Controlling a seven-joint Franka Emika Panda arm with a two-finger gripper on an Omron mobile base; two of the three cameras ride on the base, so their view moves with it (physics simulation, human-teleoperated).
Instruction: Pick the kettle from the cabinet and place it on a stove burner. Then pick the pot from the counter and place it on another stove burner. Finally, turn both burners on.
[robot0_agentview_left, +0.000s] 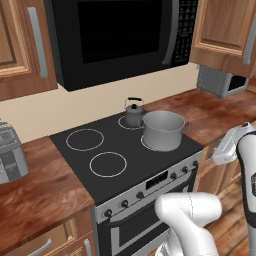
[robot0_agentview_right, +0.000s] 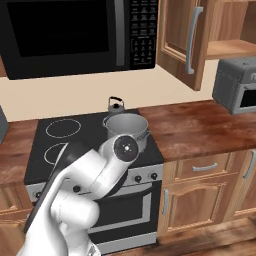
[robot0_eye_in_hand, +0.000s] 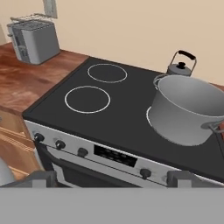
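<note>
The small grey kettle (robot0_agentview_left: 134, 113) (robot0_agentview_right: 115, 106) (robot0_eye_in_hand: 180, 68) stands on the right rear burner of the black cooktop (robot0_agentview_left: 127, 155). Just in front of it, the wide grey pot (robot0_agentview_left: 163, 130) (robot0_agentview_right: 125, 128) (robot0_eye_in_hand: 186, 114) sits on the right front burner, whose ring shows partly beneath it. The two left burners (robot0_agentview_left: 85, 139) (robot0_eye_in_hand: 87, 99) are bare. My gripper (robot0_eye_in_hand: 113, 178) is open and holds nothing. It hovers low in front of the stove's control panel, facing the row of black knobs (robot0_eye_in_hand: 82, 152) (robot0_agentview_left: 140, 195). The cabinet (robot0_agentview_right: 182, 40) stands open at the upper right.
A black microwave (robot0_agentview_left: 115, 35) hangs over the stove. A silver toaster (robot0_eye_in_hand: 34, 39) (robot0_agentview_left: 7, 155) sits on the counter (robot0_agentview_right: 200, 125) to the left, and a grey toaster oven (robot0_agentview_right: 237, 85) to the right. My white elbow (robot0_agentview_right: 125, 147) hides part of the stove front.
</note>
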